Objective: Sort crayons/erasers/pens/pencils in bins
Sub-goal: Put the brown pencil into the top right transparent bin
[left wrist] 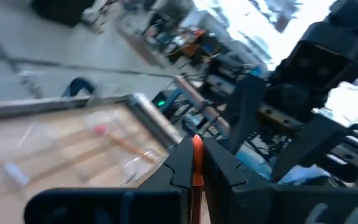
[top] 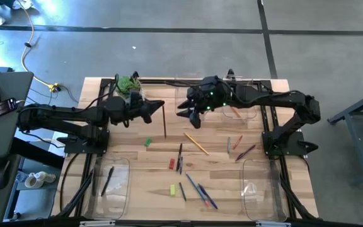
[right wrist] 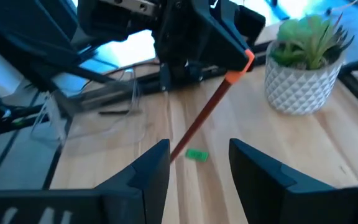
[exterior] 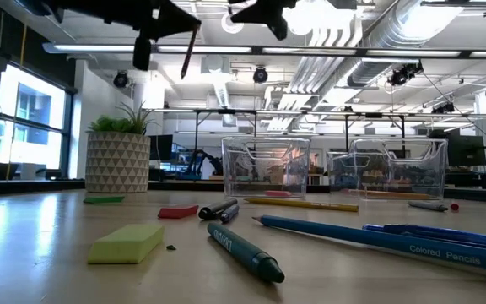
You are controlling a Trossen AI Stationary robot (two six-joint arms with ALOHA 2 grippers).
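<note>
My left gripper (top: 161, 104) (left wrist: 196, 152) is above the table's far middle, shut on a reddish-brown stick with an orange end (top: 164, 121) (exterior: 187, 55). My right gripper (top: 186, 112) (right wrist: 197, 149) is open and empty, facing it from the right, a short way off. A yellow pencil (top: 196, 143), green (top: 148, 142), red (top: 172, 164) and yellow-green (top: 172, 189) erasers, and blue and dark sticks (top: 200, 189) lie flat on the table. Clear bins stand at the far right (top: 238, 112), near left (top: 109, 183) and near right (top: 260, 183). My left gripper pinches the stick just below its orange end (right wrist: 238, 68) between its two fingers. The fingers (right wrist: 219, 37) come about level from the table's left and lie across the stick. The stick slants down below them toward the near edge, lifted clear of the table.
A plant in a white pot (top: 129, 84) stands at the far edge, just behind my left gripper. The near left bin holds a dark pen (top: 108, 180). More sticks (top: 241, 148) lie right of centre. Both arm bases stand at the table's sides.
</note>
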